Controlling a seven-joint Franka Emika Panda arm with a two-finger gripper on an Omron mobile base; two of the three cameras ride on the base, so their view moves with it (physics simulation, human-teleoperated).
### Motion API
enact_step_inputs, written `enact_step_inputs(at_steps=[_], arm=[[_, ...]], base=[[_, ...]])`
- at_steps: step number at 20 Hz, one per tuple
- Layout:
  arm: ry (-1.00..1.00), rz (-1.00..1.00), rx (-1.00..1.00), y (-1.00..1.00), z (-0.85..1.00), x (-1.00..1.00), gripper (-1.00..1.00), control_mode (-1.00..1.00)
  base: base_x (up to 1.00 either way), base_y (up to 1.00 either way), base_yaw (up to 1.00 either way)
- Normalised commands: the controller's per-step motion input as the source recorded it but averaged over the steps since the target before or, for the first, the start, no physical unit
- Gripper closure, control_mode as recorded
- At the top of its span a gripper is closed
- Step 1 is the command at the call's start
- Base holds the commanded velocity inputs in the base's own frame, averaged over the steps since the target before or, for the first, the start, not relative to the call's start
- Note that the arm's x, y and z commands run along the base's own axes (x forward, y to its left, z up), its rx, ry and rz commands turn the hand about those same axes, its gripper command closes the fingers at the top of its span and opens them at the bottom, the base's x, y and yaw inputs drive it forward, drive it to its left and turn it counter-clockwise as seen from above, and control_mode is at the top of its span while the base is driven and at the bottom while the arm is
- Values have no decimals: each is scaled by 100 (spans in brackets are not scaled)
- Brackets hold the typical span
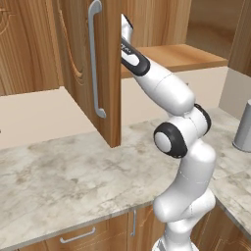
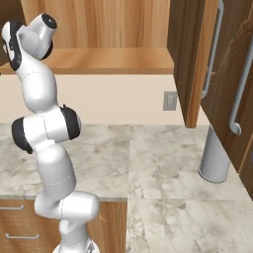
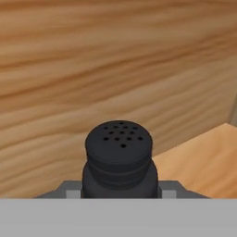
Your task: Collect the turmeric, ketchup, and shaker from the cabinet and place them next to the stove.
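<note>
A dark shaker (image 3: 118, 155) with a perforated round top sits close in the hand view, in front of the cabinet's wooden back wall. My gripper (image 3: 119, 192) is shut on the shaker, one grey finger pressed against each side of its body. In the left base view my arm reaches up behind the cabinet's open door (image 1: 78, 59), which hides the hand. The cabinet's shelf (image 1: 186, 56) (image 2: 104, 62) runs off to the right of the arm. The turmeric, the ketchup and the stove are out of view.
A marble counter (image 1: 63, 171) (image 2: 158, 153) lies below the cabinet. On it at the right stands a grey cylinder (image 1: 243, 128) (image 2: 215, 160). Further cabinet doors with silver bar handles (image 2: 211, 49) hang at the right, and a wall outlet (image 2: 170, 101) sits under the shelf.
</note>
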Motion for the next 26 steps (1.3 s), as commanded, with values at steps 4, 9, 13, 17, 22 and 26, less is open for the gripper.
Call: enact_step_inputs(at_steps=[4,9,13,17,22,26], arm=[[0,0,-1,3,0,0,100,-100],[-3,0,0,-2,0,-12,100,-100],[-5,0,0,-26,-14,-44,100,-100],[-11,0,3,-65,-19,-54,100,-100],[-17,0,12,-97,-15,-65,100,-100],[-28,-4,15,-74,-16,-100,100,-100]], base=[[0,0,0],[0,0,0],[0,0,0],[0,0,0],[0,0,0],[0,0,0]])
